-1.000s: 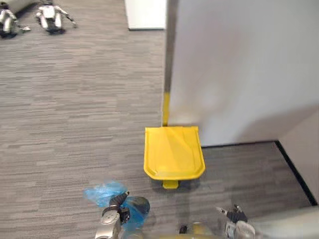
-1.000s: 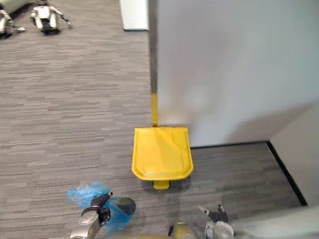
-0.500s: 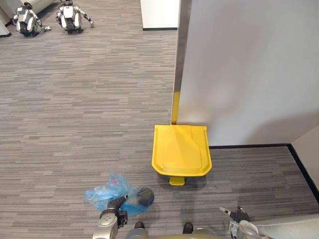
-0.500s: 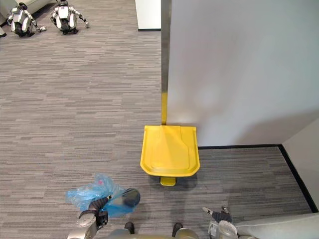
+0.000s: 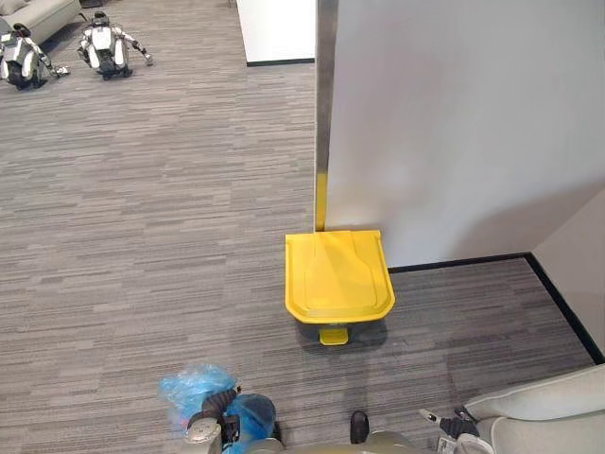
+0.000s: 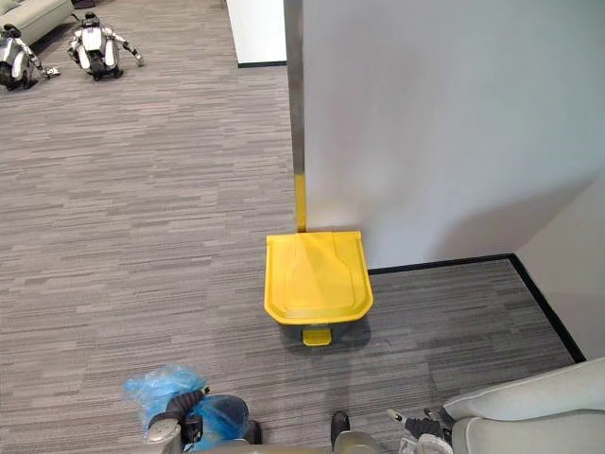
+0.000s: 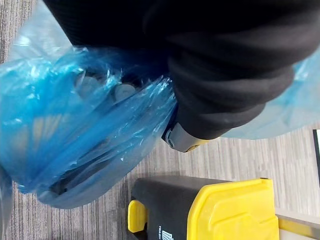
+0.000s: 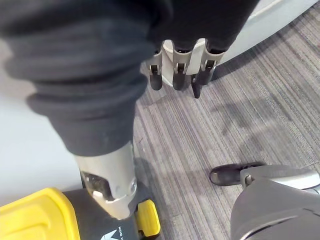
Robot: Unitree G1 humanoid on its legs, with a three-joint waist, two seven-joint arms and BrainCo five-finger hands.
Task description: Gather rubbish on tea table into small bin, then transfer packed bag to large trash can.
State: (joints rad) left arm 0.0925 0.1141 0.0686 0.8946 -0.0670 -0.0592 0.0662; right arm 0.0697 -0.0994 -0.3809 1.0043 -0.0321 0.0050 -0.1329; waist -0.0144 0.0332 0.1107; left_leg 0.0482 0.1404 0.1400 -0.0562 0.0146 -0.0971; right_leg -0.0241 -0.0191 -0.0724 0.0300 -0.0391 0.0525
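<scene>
1. On the grey carpet (image 5: 142, 236), at the foot of a white wall (image 5: 454, 123), the large trash can (image 7: 170, 202) stood upright. Its yellow lid (image 5: 338, 274) was down flat and its yellow foot pedal (image 5: 333, 336) faced the robot.
2. The blue bag (image 5: 194, 388) was at the left hand (image 5: 210, 419), low in the head views. It was on the near left of the can and apart from it. The bag was not yet in the can.
3. In the left wrist view the blue film was bunched over the fingers (image 7: 117, 90). They showed dimly through it, curled into the plastic, with the thumb (image 7: 187, 137) on the outer side. Finding: the left hand was clasping the bag.
4. Dark items were discernible through the film; they could not be identified.
5. The right hand (image 8: 177, 60) hung over the carpet with fingers straight and side by side, holding nothing. It was beside a pale cushioned seat (image 5: 539, 416).
6. Two small humanoid robots (image 5: 109, 47) lay on the carpet at the far left, well apart from the can.
</scene>
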